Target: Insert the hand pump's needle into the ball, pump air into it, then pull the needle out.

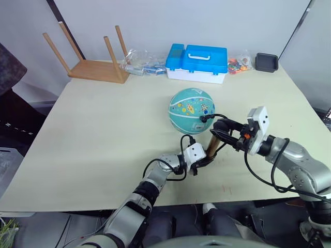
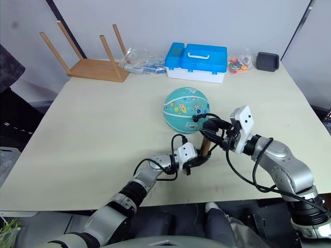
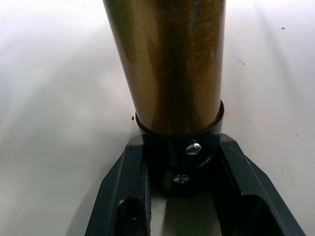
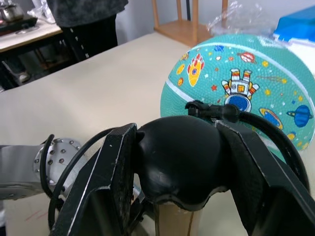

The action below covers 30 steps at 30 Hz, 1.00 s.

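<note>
Grippers (image 1: 207,160) (image 1: 223,129) clamp hand pump (image 1: 212,144); needle (image 1: 202,119) in ball (image 1: 189,106)

Both arms: silver-grey metal segments, white camera housings at the wrists, exposed black cables, black two-finger grippers, left gripper (image 1: 206,161) and right gripper (image 1: 223,127).

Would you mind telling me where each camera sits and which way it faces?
Left and right eye views: on the head, looking down over both arms at the table; both show the ball.
Left wrist view: along the left gripper, clamping the hand pump.
Right wrist view: along the right gripper, gripping the pump's handle; also shows the ball.
</note>
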Each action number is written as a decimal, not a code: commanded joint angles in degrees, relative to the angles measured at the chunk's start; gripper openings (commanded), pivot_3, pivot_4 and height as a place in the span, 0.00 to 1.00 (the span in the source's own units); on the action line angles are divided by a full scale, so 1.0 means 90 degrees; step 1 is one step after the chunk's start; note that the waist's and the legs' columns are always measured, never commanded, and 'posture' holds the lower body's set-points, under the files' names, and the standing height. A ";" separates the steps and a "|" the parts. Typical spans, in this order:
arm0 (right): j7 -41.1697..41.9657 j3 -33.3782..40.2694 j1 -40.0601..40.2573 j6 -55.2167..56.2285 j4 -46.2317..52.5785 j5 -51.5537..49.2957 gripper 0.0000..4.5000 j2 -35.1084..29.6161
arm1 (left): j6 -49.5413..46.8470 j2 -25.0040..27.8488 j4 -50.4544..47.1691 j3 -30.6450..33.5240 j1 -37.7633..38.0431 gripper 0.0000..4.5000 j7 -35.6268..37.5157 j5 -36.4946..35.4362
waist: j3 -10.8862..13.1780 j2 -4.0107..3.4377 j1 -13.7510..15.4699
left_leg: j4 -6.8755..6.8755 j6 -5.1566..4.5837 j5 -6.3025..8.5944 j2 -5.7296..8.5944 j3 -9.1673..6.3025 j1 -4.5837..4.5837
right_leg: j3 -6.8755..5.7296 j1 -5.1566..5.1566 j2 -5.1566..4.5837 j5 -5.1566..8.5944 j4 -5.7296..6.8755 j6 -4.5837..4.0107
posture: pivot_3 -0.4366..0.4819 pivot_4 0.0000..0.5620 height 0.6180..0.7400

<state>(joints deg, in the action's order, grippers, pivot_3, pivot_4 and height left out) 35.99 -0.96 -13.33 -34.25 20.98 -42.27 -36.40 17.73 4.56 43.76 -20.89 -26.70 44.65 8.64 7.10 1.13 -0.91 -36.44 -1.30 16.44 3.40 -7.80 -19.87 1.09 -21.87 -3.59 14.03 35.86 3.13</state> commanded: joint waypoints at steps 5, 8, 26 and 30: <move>-0.0489 0.2059 -0.1392 -0.1435 0.0848 -0.2039 0.46 -0.1244 | -0.0198 0.0095 0.0900 -0.0322 -0.0004 0.24 0.0274 0.0346 | 0.0087 -0.0070 0.0046 | -0.0015 -0.0001 -0.0002 0.0018 0.0000 -0.0067 | -0.0008 -0.0059 -0.0009 -0.0005 0.0004 0.0005 | 0.48 0.27 1.00; -0.0901 0.2488 -0.1922 -0.1891 0.0834 -0.2994 0.46 -0.1641 | -0.0136 0.0050 0.1119 -0.0298 -0.0142 0.24 0.0321 0.0344 | 0.0106 -0.0087 0.0102 | -0.0065 0.0026 -0.0019 0.0033 -0.0009 -0.0134 | -0.0014 -0.0103 -0.0022 -0.0018 0.0017 0.0019 | 0.48 0.27 1.00; -0.0895 0.0520 0.0057 -0.0892 0.0583 -0.0920 0.46 -0.0841 | 0.0247 0.0159 0.1506 -0.0218 -0.0154 0.24 0.0320 0.0347 | 0.0014 0.0013 0.0078 | -0.0077 -0.0007 0.0001 0.0035 0.0002 -0.0093 | 0.0001 -0.0066 -0.0034 -0.0023 0.0014 0.0032 | 0.48 0.27 1.00; -0.0556 -0.0384 0.0389 -0.0223 -0.0064 0.0165 0.46 -0.0489 | 0.0248 0.0199 0.1489 -0.0211 -0.0102 0.24 0.0264 0.0345 | -0.0021 0.0025 0.0005 | -0.0076 -0.0007 0.0001 0.0030 -0.0002 -0.0059 | -0.0003 -0.0034 0.0001 -0.0020 0.0014 0.0035 | 0.48 0.27 1.00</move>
<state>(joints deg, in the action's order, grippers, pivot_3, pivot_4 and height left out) 30.47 2.72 -13.51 -36.06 28.01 -49.37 -42.11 21.82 3.84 52.26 -20.72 -31.38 45.80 8.65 6.91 1.35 -0.86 -37.12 -1.35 16.45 3.65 -7.81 -20.30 1.07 -22.07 -3.59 13.87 35.98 3.46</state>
